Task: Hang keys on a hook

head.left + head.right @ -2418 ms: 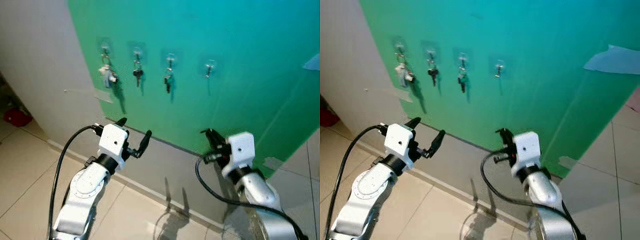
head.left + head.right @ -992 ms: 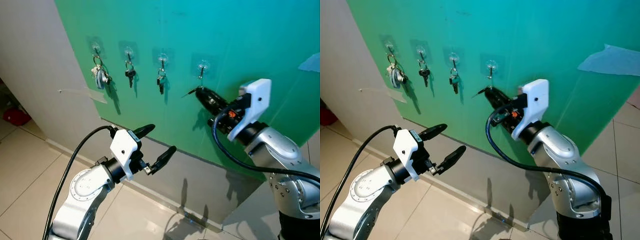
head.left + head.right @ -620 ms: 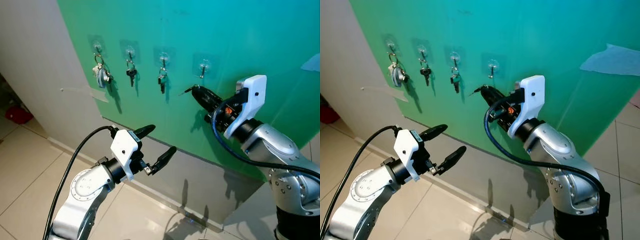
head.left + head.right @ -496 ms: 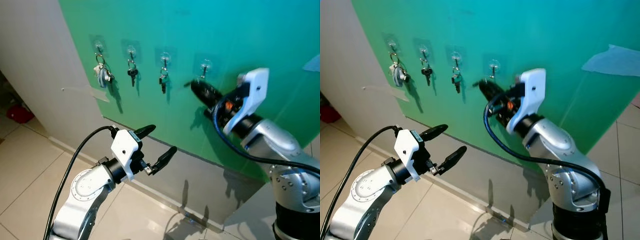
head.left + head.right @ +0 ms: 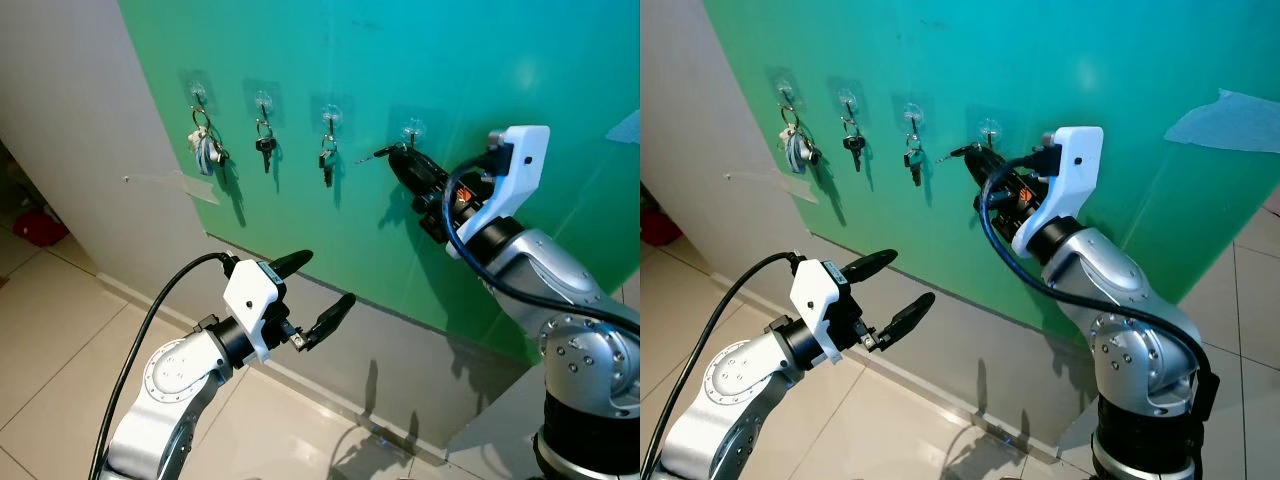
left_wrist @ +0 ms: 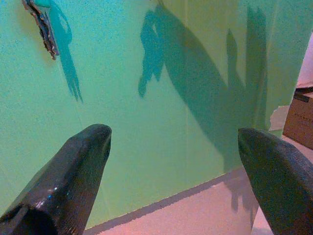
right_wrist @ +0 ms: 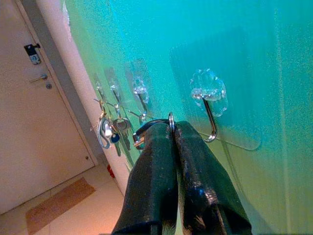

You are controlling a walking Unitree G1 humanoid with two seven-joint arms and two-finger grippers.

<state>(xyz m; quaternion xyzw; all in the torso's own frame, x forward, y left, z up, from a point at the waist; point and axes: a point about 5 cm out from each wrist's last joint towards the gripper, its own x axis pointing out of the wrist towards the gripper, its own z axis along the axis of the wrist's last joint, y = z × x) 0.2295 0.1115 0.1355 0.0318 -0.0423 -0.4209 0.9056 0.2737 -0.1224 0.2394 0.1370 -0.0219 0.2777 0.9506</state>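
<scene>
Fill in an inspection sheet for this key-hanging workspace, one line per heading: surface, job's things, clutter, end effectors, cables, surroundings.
Surface: green wall panel, upright, bearing four clear stick-on hooks in a row.
Job's things: key ring pinched in the right end effector, close beside the free hook, not yet on it. The three other hooks each carry keys.
Clutter: strip of tape at the panel's edge.
End effectors: right end effector shut on the key ring, raised to the free hook; left end effector open, held low, away from the wall.
Cables: black cable looping along the left arm; another beside the right wrist.
Surroundings: tiled floor, door, red object on the floor.
</scene>
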